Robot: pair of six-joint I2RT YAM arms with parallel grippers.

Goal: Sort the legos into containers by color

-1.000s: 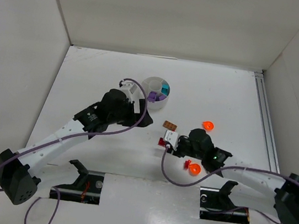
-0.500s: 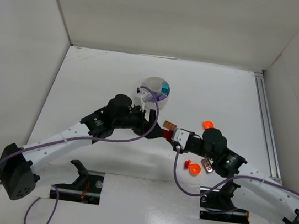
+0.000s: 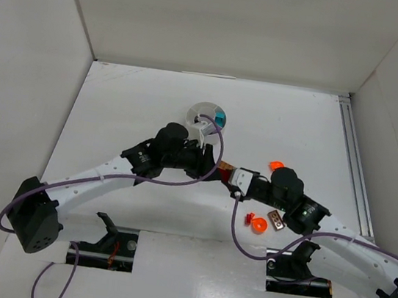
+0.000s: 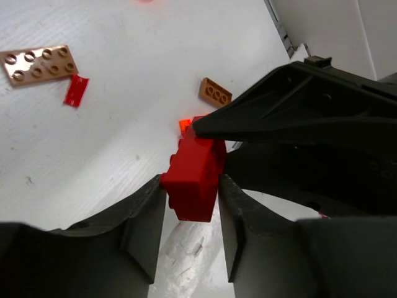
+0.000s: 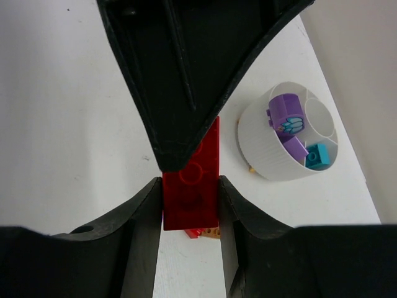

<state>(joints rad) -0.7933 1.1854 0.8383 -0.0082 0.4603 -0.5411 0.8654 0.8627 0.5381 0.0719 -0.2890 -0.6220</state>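
In the middle of the overhead view, the left gripper (image 4: 190,192) has its jaws closed on a red brick (image 4: 197,162). The right gripper (image 5: 190,192) jaws clamp the same brick from the right. Up-left of it, the white dish (image 3: 195,110) holds purple legos (image 5: 285,115) and a teal lego (image 5: 317,155).

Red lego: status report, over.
Left gripper and right gripper both shut on the red lego, nose to nose. White dish just beyond, purple pieces and a teal piece inside. Left arm lies over the dish's near rim.
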